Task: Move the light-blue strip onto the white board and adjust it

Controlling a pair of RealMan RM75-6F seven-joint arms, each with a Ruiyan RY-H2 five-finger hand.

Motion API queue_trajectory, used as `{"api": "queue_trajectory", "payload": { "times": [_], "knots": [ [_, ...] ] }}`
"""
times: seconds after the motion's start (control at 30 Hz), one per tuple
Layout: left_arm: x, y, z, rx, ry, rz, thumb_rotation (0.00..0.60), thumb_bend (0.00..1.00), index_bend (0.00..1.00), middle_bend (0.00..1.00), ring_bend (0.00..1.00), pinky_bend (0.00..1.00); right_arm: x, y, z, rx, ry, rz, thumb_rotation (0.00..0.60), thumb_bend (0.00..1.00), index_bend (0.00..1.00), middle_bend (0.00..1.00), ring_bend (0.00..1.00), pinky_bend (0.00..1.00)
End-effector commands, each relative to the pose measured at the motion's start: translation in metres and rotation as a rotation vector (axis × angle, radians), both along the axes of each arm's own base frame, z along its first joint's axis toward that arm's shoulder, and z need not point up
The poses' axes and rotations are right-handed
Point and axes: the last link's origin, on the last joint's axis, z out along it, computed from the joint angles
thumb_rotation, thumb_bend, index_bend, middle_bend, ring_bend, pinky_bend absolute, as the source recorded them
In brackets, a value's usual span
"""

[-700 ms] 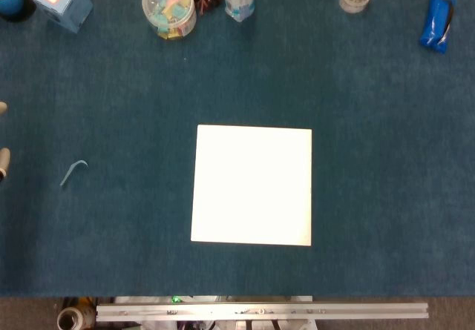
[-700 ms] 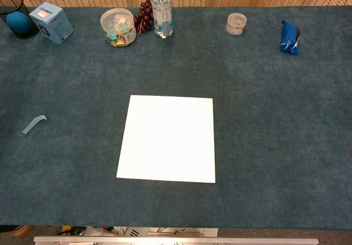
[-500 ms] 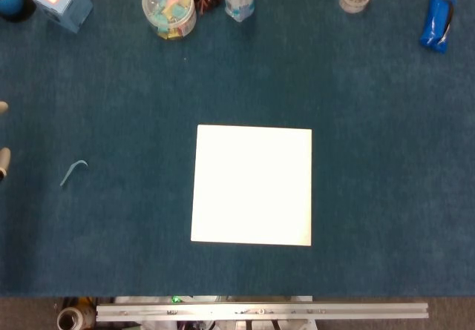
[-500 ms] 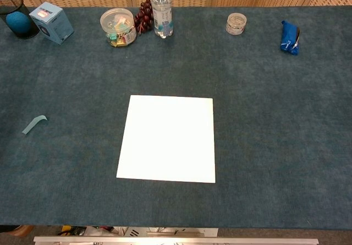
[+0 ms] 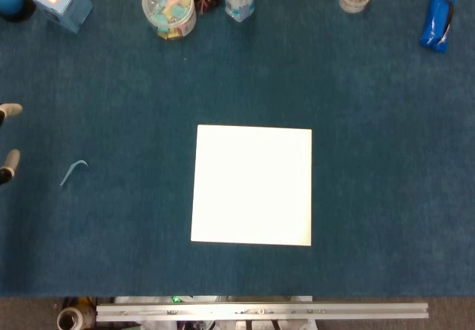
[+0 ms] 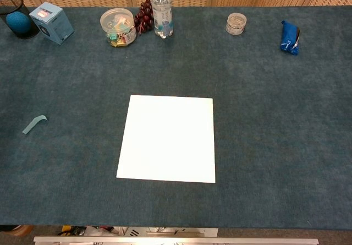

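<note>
Lying curled on the blue-carpeted counter [image 6: 264,124], the light-blue strip [image 6: 34,124] sits far out to the left, well apart from the white board [image 6: 166,139], which rests flat near the middle of the counter with nothing on it. In the head view the strip [image 5: 73,172] shows as a thin hooked sliver. At the left edge of that view, two pale fingertips [image 5: 10,110] of the left hand [image 5: 7,133] poke into frame, one above the other with a gap between them, near the strip but not touching it; too little of the hand shows to tell whether it is spread or curled. The right hand shows in neither view. Along the far edge stand a black mesh cup holding a blue ball [image 6: 18,21], a light-blue box [image 6: 51,22], a clear tub of coloured clips [image 6: 117,26], a dark red grape bunch [image 6: 144,15], a water bottle [image 6: 161,11], a small clear jar [image 6: 236,23] and a blue packet [image 6: 289,37].
</note>
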Motion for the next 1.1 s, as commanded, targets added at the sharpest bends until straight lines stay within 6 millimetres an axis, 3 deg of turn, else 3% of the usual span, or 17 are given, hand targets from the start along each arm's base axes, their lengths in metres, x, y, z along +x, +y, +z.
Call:
{"api": "queue_trajectory", "payload": {
  "times": [0.03, 0.2, 0.33, 0.43, 0.57, 0.73, 0.8, 0.83, 0.93, 1.1],
  "knots": [
    [0.001, 0.005, -0.002, -0.02, -0.015, 0.022, 0.6, 0.32, 0.27, 0.39, 0.41, 0.41, 0.002, -0.002, 0.0, 0.003, 0.0, 0.003, 0.6, 0.09, 0.45, 0.63, 0.57, 0.57],
    [-0.001, 0.01, -0.009, -0.048, -0.002, 0.069, 0.6, 0.32, 0.29, 0.55, 0.59, 0.62, 0.002, -0.003, -0.003, 0.017, 0.001, -0.001, 0.6, 0.09, 0.45, 0.63, 0.57, 0.57],
    [-0.002, 0.012, -0.02, -0.096, 0.01, 0.094, 0.6, 0.32, 0.3, 0.74, 0.78, 0.84, 0.0, -0.003, -0.004, 0.024, 0.002, -0.008, 0.6, 0.09, 0.45, 0.63, 0.57, 0.57],
    [-0.002, 0.013, -0.031, -0.132, 0.018, 0.11, 0.6, 0.31, 0.31, 0.84, 0.88, 0.93, -0.002, -0.002, -0.006, 0.032, 0.003, -0.017, 0.6, 0.09, 0.45, 0.63, 0.57, 0.57],
    [0.0, 0.014, -0.044, -0.159, 0.029, 0.116, 0.6, 0.31, 0.32, 0.93, 0.96, 0.99, -0.004, -0.002, -0.007, 0.038, 0.006, -0.028, 0.6, 0.09, 0.45, 0.63, 0.57, 0.57],
    [0.002, 0.013, -0.058, -0.184, 0.061, 0.135, 0.599, 0.31, 0.34, 0.99, 1.0, 1.0, -0.008, -0.001, -0.008, 0.046, 0.008, -0.043, 0.6, 0.09, 0.45, 0.63, 0.57, 0.57],
    [0.002, 0.012, -0.064, -0.196, 0.059, 0.148, 0.546, 0.3, 0.34, 1.0, 1.0, 1.0, -0.01, -0.001, -0.009, 0.051, 0.009, -0.051, 0.6, 0.09, 0.45, 0.63, 0.57, 0.57],
    [0.002, 0.012, -0.067, -0.198, 0.06, 0.151, 0.481, 0.29, 0.35, 1.0, 1.0, 1.0, -0.011, -0.001, -0.01, 0.054, 0.009, -0.055, 0.6, 0.09, 0.45, 0.63, 0.57, 0.57],
    [-0.001, 0.012, -0.073, -0.188, 0.082, 0.168, 0.369, 0.26, 0.39, 1.0, 1.0, 1.0, -0.013, -0.001, -0.012, 0.062, 0.01, -0.063, 0.6, 0.09, 0.45, 0.63, 0.57, 0.57],
    [-0.003, 0.009, -0.082, -0.213, 0.093, 0.194, 0.319, 0.25, 0.43, 1.0, 1.0, 1.0, -0.018, -0.003, -0.015, 0.076, 0.013, -0.081, 0.6, 0.09, 0.45, 0.63, 0.57, 0.57]
  ]
}}
